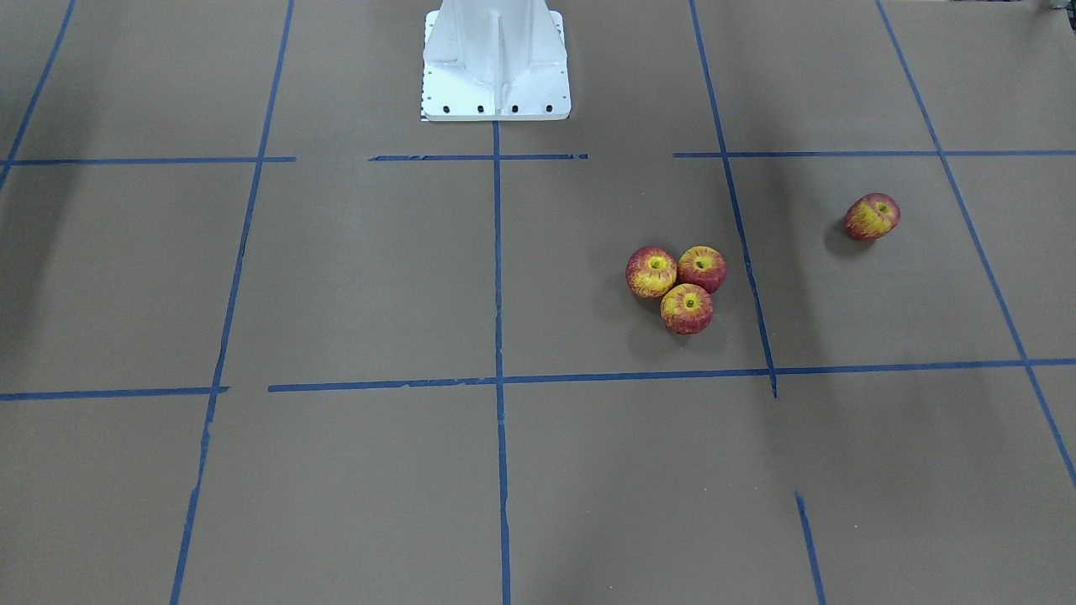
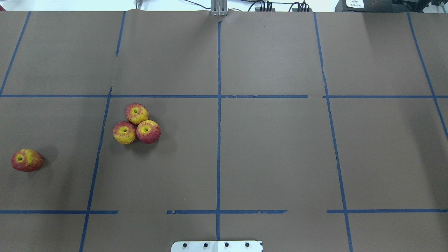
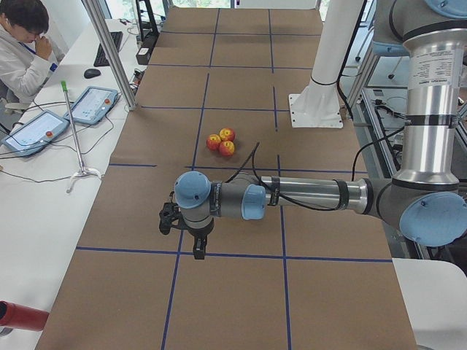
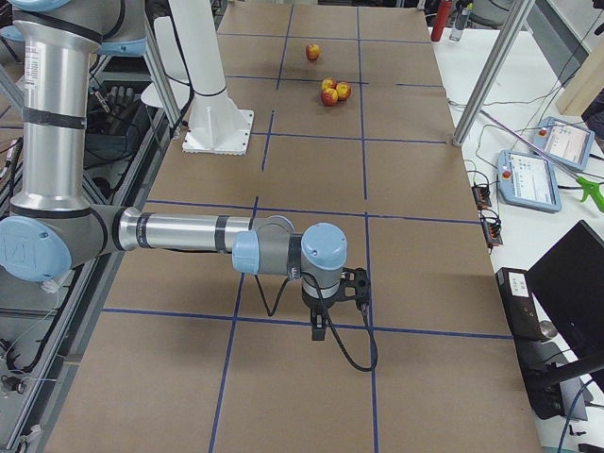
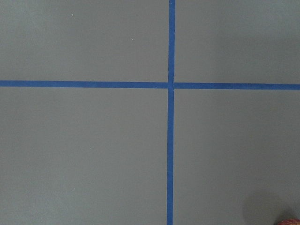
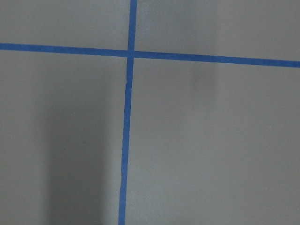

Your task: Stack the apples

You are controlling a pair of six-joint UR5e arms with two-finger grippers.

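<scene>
The left gripper (image 3: 198, 251) hangs fingers-down over the brown paper-covered table (image 3: 233, 292), which is marked off with blue tape lines (image 5: 170, 85). It shows only from the side, so I cannot tell whether its jaws are spread or closed.

Nearest to it is the lone apple (image 2: 27, 160), a small, glossy round fruit, red with yellow streaks. It lies tipped over with its stem dimple facing sideways. A red sliver (image 5: 288, 221) at the bottom corner of the left wrist view is probably its edge.

Farther from that gripper, toward the table's middle, the cluster of three like apples (image 2: 137, 115) sits dimples-up, each touching the other two.

Farthest off, at the opposite end, the right gripper (image 4: 319, 330) also points down, and its state cannot be judged either.

The step in hand looks like fetching the lone apple for the top of the stack. It would be best to come straight down and close across its widest part, since the glossy skin may slip. It should then be set into the hollow among the three and released low, so the base is not nudged apart.
</scene>
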